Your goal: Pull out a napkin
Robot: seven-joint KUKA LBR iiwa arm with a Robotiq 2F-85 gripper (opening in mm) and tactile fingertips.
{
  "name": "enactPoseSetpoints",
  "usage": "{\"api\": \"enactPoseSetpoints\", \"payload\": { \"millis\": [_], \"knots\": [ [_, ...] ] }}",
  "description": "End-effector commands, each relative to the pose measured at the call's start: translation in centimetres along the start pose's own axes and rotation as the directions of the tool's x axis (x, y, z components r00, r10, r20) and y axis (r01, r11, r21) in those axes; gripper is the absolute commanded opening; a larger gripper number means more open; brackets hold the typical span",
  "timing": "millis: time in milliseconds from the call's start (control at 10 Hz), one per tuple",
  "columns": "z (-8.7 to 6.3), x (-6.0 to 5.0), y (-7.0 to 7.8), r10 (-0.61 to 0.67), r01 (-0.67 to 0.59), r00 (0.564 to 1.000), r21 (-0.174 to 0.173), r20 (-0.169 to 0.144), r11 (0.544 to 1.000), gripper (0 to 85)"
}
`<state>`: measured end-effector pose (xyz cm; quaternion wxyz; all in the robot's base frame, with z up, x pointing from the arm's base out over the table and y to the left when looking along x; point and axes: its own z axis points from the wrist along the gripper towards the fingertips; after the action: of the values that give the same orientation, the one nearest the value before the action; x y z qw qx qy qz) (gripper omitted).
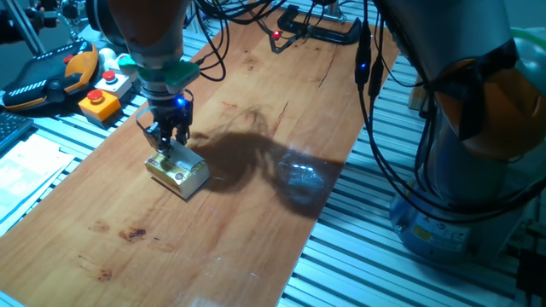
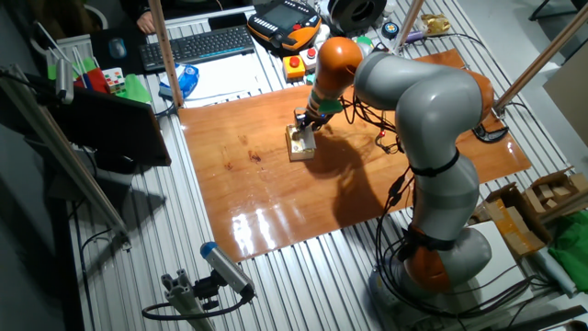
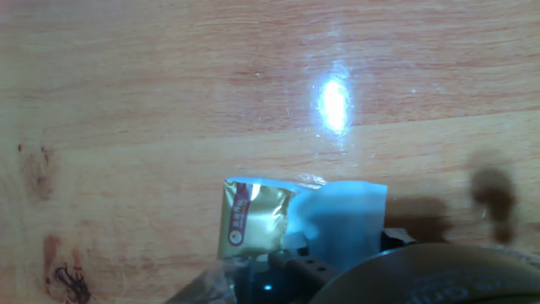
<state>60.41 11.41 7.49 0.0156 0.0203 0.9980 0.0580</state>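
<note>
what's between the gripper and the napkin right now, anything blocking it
Nothing visible blocks it. The gripper is right down over the small gold box, and in the hand view the pale napkin sticks up from the box next to the fingers. Whether the fingers already pinch it cannot be told.

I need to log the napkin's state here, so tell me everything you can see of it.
The napkin is a thin, pale, bluish-white soft paper sheet sticking up out of the small yellow-gold box on the wooden table. The gripper is right at its upper edge; whether the fingers actually pinch it cannot be told.
</note>
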Motion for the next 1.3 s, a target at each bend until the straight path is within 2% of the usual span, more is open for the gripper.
{"api": "enactPoseSetpoints", "payload": {
  "millis": [0,500,900,1200],
  "knots": [
    [-0.1,-0.1,0.0,-0.003,0.003,1.0,0.002,-0.003,1.0,44.0],
    [-0.7,-0.4,0.1,-0.017,0.017,1.0,0.01,-0.015,1.0,32.0],
    [-1.1,-0.6,0.2,-0.027,0.028,0.999,0.013,-0.018,1.0,16.7],
    [-1.9,-0.7,0.3,-0.038,0.038,0.999,0.016,-0.02,0.999,0.7]
  ]
}}
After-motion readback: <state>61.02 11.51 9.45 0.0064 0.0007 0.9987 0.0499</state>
